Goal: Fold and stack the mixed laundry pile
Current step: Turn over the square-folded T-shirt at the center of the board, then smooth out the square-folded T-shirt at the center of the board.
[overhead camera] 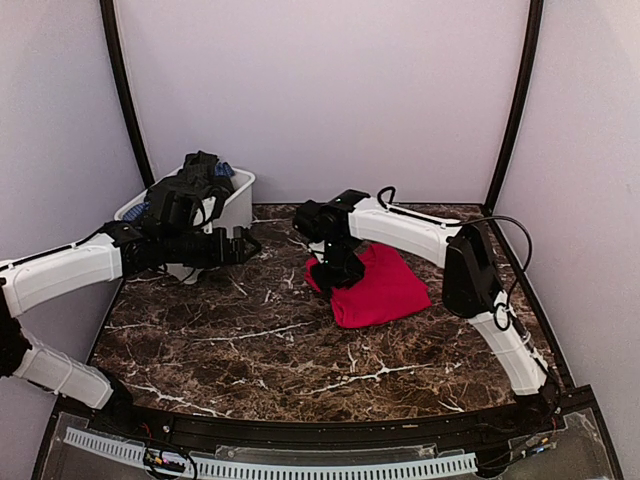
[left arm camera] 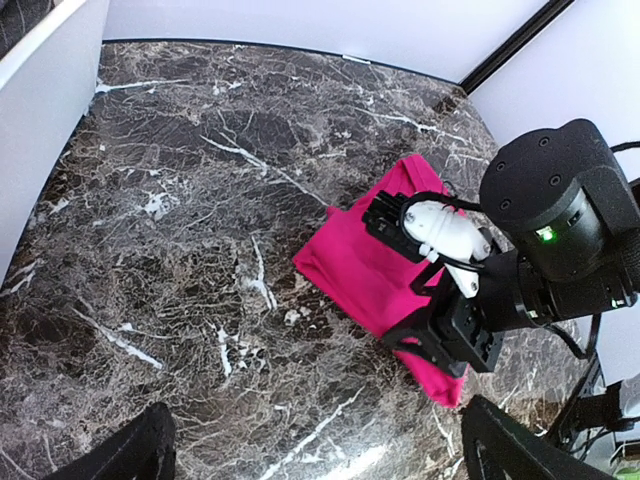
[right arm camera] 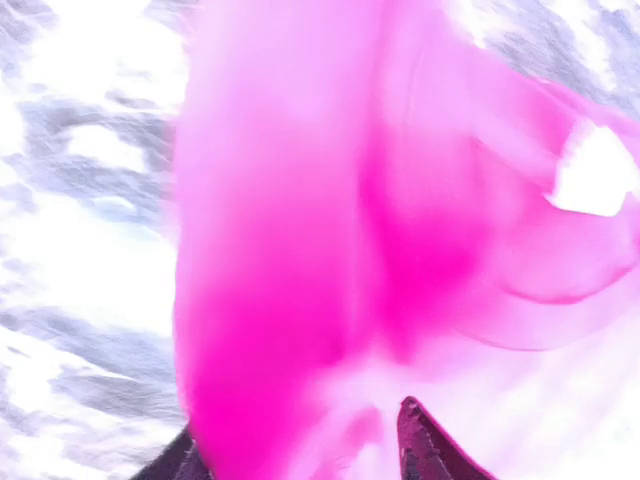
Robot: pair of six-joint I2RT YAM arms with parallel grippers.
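Red cloth (overhead camera: 385,290) lies toward the back right of the desk (overhead camera: 250,340). Right end effector (overhead camera: 335,272) sits low on its left edge, spread partway, fabric between the fingers. If the cloth snags when it lifts, the fold probably drags open. Left end effector (overhead camera: 240,245) hangs spread wide.

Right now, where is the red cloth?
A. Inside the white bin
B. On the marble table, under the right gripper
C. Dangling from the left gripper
B: the red cloth lies on the dark marble table, and the right gripper is right above one end of it.
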